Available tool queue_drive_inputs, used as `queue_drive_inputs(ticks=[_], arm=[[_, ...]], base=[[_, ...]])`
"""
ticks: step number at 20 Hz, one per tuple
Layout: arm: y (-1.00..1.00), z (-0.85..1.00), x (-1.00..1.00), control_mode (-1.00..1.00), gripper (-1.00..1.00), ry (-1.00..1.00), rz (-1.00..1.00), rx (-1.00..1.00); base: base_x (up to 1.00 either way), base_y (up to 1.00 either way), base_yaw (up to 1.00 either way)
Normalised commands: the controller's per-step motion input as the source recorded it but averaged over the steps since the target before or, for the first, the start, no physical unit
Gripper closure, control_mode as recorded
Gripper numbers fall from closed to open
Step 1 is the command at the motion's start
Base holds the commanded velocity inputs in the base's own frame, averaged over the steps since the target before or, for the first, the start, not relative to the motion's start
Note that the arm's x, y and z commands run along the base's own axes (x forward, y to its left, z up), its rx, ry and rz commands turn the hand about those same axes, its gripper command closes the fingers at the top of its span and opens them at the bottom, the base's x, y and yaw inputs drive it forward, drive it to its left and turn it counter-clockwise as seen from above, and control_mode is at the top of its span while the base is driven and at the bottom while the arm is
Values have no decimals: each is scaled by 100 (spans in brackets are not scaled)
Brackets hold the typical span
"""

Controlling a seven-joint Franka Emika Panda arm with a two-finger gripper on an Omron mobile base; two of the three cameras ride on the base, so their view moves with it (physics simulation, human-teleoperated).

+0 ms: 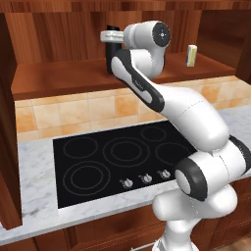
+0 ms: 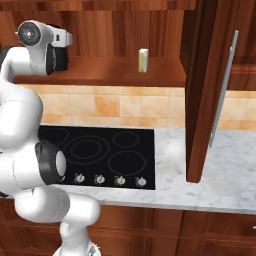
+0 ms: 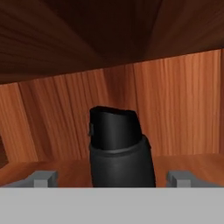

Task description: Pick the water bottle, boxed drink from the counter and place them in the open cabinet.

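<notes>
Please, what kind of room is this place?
A kitchen, most likely: a black cooktop set in a marble top, a tiled wall behind it, and an open cabinet above it holding a bottle and a boxed drink.

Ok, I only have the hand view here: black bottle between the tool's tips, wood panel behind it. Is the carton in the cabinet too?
Observer: Yes. The carton stands upright on the same shelf as the bottle, well apart from it, toward the right end in the left base view.
Operator: What's under that shelf?
Observer: A black cooktop set into a marble top, with a tiled wall behind it.
Operator: And the cabinet door?
Observer: The door stands swung open at the right side of the right base view, clear of the carton.
</notes>
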Motion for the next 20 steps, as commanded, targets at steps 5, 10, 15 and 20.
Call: queue_drive_inputs(ticks=[5, 10, 15, 20], arm=[[-15, 1, -71, -100, -100, -10, 0, 1], [-23, 0, -85, -100, -100, -2, 0, 0], [-28, 0, -40, -100, -100, 0, 0, 0], [-24, 0, -76, -100, -100, 0, 0, 0]], base=[[0, 0, 0], [0, 0, 0], [0, 0, 0], [0, 0, 0]])
